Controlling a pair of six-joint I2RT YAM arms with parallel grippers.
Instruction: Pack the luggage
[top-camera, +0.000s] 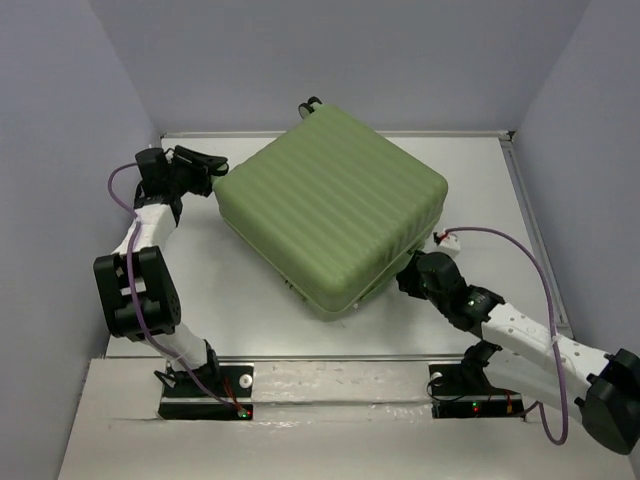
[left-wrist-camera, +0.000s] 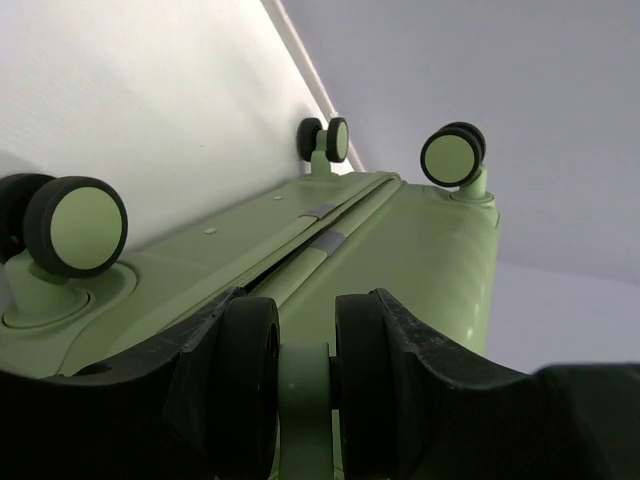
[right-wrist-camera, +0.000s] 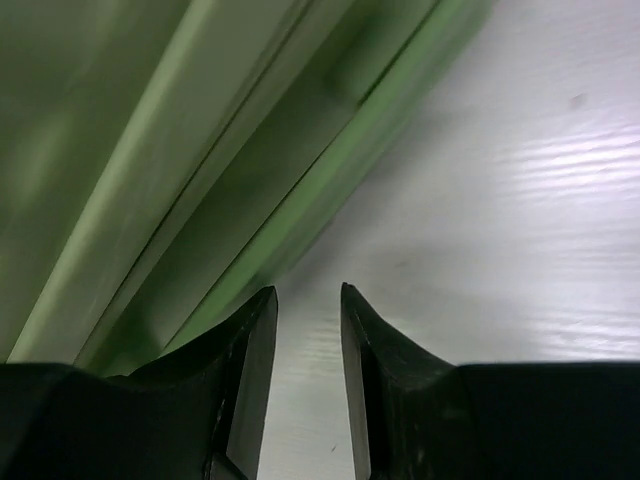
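Note:
The luggage (top-camera: 330, 205) is a large light-green ribbed suitcase, closed and lying flat at an angle on the white table (top-camera: 490, 180). My left gripper (top-camera: 205, 165) is at its far left corner. In the left wrist view my left gripper (left-wrist-camera: 305, 315) is shut on a black twin wheel (left-wrist-camera: 250, 370) of the luggage (left-wrist-camera: 420, 240), one finger on each side. Three more wheels with green hubs show there. My right gripper (top-camera: 410, 272) is low at the suitcase's near right side. In the right wrist view it (right-wrist-camera: 306, 290) is slightly open and empty over the table, beside the luggage's edge (right-wrist-camera: 150, 150).
Grey walls enclose the table on the left, back and right. A raised rim (top-camera: 525, 200) runs along the table's right edge. The suitcase's far wheels (top-camera: 308, 104) lie near the back wall. Bare table shows at the near left (top-camera: 230, 290).

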